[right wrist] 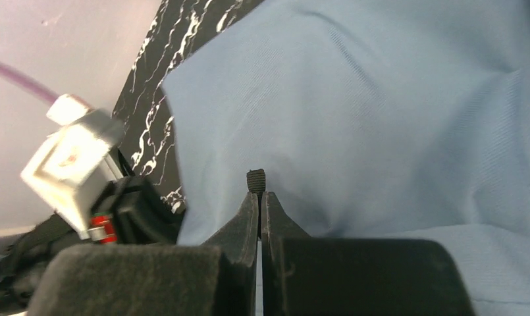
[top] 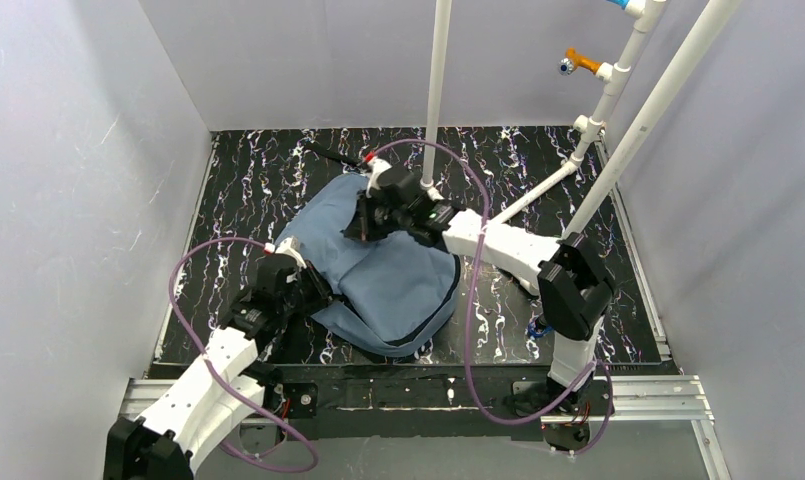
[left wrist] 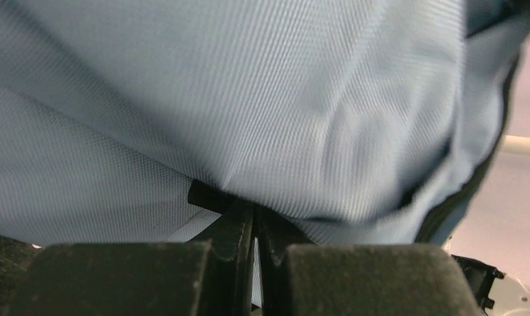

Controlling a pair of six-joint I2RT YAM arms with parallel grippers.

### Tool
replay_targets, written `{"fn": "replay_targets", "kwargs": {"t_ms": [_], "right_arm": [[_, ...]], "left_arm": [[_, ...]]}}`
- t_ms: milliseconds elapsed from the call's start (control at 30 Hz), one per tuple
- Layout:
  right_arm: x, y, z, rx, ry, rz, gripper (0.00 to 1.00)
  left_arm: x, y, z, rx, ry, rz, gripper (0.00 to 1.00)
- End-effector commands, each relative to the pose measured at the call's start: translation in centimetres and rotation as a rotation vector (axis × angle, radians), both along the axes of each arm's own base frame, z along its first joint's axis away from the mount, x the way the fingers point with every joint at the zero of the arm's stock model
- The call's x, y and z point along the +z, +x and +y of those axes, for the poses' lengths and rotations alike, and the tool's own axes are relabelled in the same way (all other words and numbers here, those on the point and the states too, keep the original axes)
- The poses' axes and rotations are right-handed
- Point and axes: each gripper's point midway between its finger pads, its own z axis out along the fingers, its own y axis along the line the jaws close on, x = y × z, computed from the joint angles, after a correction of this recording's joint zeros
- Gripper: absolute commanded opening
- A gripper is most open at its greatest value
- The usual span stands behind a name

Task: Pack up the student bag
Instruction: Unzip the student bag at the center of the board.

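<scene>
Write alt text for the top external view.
A slate-blue student bag lies slumped on a black marbled table. The left gripper pinches its left edge and the right gripper a small black tab. A white pipe frame stands at right.

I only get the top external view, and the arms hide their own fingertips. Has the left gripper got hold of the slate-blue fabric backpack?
Observer: Its wrist camera shows the left gripper shut, seemingly pinching a black trim piece at the edge of the slate-blue fabric backpack.
Operator: And the right?
Observer: The right gripper is shut too, with a small ribbed black tab nipped at its tips, blue fabric right behind.
</scene>
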Motion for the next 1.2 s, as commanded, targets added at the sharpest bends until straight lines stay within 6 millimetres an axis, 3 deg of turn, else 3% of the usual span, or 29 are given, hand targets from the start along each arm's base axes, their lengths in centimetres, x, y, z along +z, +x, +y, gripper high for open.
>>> {"fn": "replay_targets", "kwargs": {"t_ms": [0,167,300,433,533,667,767,1033,1133,1167], "right_arm": [[3.0,-7.0,6.0,0.137,0.065,-0.054,0.01],[2.6,-9.3,7.0,0.167,0.134,0.006,0.01],[3.2,-5.9,4.2,0.061,0.112,-0.054,0.01],[3.6,-6.1,4.2,0.097,0.144,0.004,0.01],[3.3,-8.8,5.9,0.135,0.204,0.068,0.01],[1.2,-13.0,7.1,0.131,0.275,0.202,0.01],[1.6,-14.6,7.4,0.128,0.348,0.265,0.01],[4.6,-12.8,6.8,0.095,0.396,0.197,0.01],[4.4,-12.3,6.4,0.137,0.323,0.152,0.01],[4.0,-11.8,6.1,0.140,0.265,0.129,0.09]], "left_arm": [[1.8,2.0,-1.8,-0.025,-0.088,-0.080,0.00],[2.3,2.3,-1.4,-0.006,-0.081,-0.121,0.00],[2.3,1.7,-1.3,-0.016,-0.077,-0.116,0.00],[1.4,1.0,-0.8,-0.003,-0.071,-0.104,0.00],[1.1,1.1,-0.7,0.006,-0.071,-0.112,0.00],[1.3,1.4,-0.7,0.014,-0.084,-0.131,0.00],[1.2,1.5,-0.4,0.028,-0.075,-0.149,0.00],[1.1,1.4,-0.1,0.041,-0.068,-0.160,0.00],[1.0,1.1,0.0,0.034,-0.057,-0.154,0.00],[1.1,1.0,0.1,0.029,-0.052,-0.155,0.04]]}}
